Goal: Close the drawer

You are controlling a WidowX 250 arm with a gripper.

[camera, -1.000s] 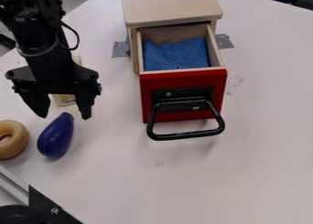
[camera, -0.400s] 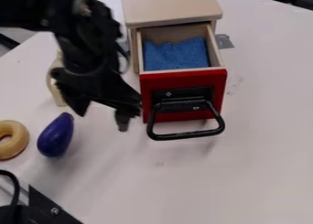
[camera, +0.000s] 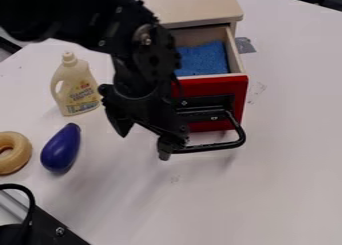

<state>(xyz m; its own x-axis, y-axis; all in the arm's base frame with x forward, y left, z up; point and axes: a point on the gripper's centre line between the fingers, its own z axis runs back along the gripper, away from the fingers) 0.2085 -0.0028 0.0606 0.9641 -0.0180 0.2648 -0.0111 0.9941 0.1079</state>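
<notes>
My gripper hangs just left of the drawer's front, its fingers spread apart with nothing between them. Its right finger overlaps the left end of the black handle; whether they touch I cannot tell. The drawer, with a red front, stands pulled out of the light wooden cabinet. A blue sponge-like piece lies inside it. The arm hides the left part of the drawer.
Left of the gripper are a cream cleaner bottle, a purple toy eggplant and a tan ring. A black and metal fixture occupies the lower left corner. Grey tape lies beside the cabinet.
The arm and gripper have moved right from above the eggplant to the drawer's left front, with the gripper turning. The bottle has come into fuller view. The drawer has not moved.
</notes>
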